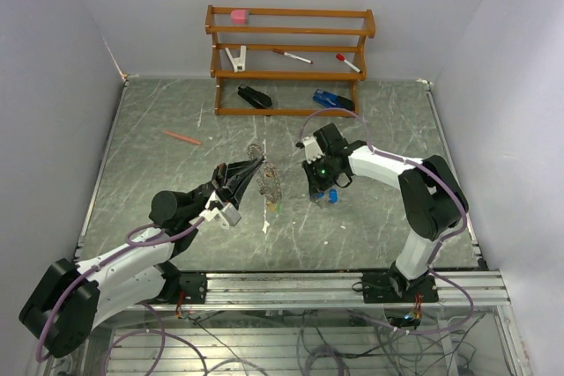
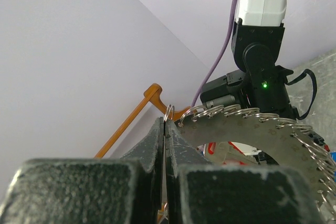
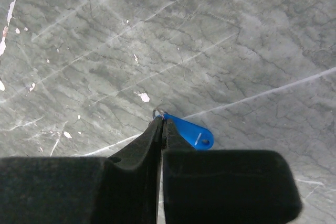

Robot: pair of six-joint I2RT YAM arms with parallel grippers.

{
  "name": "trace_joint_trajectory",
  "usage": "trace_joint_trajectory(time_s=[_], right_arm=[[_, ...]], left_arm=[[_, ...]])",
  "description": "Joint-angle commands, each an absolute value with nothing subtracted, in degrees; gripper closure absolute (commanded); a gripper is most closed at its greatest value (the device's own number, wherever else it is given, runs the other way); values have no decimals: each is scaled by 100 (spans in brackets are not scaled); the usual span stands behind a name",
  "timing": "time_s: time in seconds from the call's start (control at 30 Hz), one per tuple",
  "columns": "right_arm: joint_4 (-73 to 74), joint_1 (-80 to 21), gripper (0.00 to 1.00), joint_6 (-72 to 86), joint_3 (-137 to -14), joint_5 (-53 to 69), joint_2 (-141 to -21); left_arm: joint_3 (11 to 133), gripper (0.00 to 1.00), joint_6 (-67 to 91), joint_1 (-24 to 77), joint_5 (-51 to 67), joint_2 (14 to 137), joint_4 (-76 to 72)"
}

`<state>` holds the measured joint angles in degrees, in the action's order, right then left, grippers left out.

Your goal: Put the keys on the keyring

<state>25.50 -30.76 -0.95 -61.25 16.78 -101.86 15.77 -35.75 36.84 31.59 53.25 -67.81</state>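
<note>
We judge the main risk to be a slip. The right claw [image 3: 160,123] is pinched shut on only the small wire loop at the tip of the blue key tag [image 3: 190,134], so the tag could pivot or drop when carried. The left claw [image 2: 167,123] is likewise clamped on one thin loop at the rim of the keyring [image 2: 239,127], which could swing and spoil the alignment. The two arms are also near enough to knock together. From the right claw's tips the tag points toward 4 o'clock, on or just above the bench [image 3: 236,35]; we cannot tell which. Seen from above, the tag sits at 3 o'clock of the keyring, near but apart.
</note>
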Motion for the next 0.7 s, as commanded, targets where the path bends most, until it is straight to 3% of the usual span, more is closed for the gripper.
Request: trace_joint_trajectory(time_s=[0.0, 0.67], right_arm=[[2538, -3068, 100, 6, -6097, 1500, -9906], [3407, -3037, 100, 160, -7034, 2715, -7588]], left_arm=[[1686, 93, -3610, 3714, 3064, 5317, -7192], [1501, 93, -4091, 3720, 3447, 5400, -7413]])
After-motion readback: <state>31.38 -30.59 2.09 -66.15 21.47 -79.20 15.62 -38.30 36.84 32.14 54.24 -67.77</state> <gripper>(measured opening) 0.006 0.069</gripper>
